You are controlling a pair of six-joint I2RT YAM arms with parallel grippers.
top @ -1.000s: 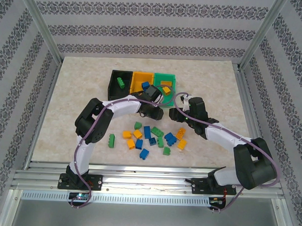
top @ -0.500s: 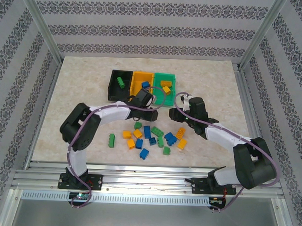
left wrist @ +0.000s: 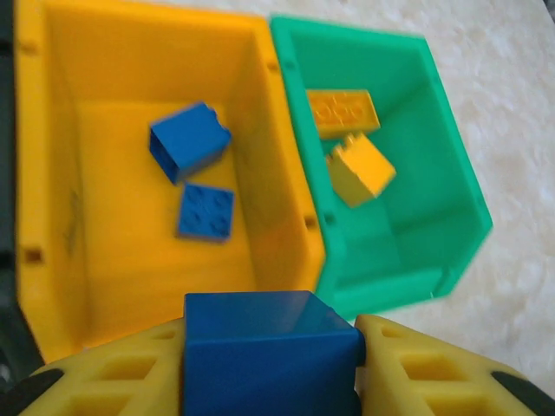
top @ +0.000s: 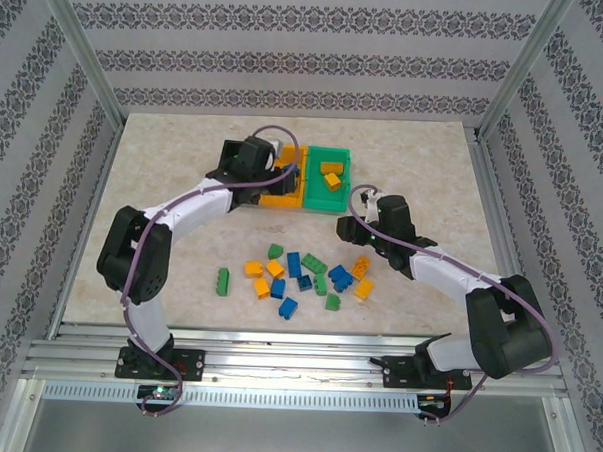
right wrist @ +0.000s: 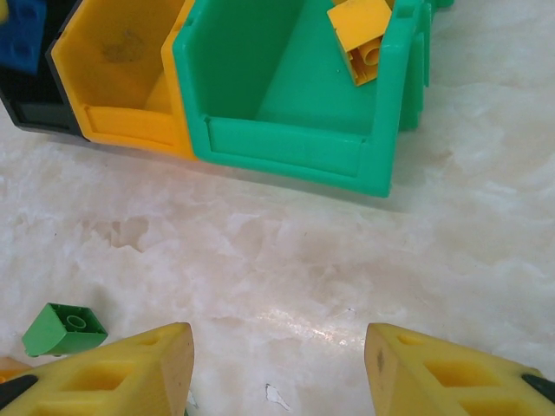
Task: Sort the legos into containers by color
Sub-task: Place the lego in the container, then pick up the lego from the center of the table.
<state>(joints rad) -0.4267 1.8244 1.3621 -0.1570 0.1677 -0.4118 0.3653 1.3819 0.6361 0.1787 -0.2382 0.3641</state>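
Left pincer is clamped on the blue lego by its flat sides, looks light but slick, orange bin at 12 o'clock.

Three containers; roughly fifteen legos loose (two blue, two orange binned).

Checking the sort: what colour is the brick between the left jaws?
The brick is blue; clearest in left wrist view.

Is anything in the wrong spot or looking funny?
Yes. Two blue bricks lie in the orange-yellow bin, and two yellow bricks lie in the green bin, so colors don't match their bins. The left gripper holds a third blue brick.
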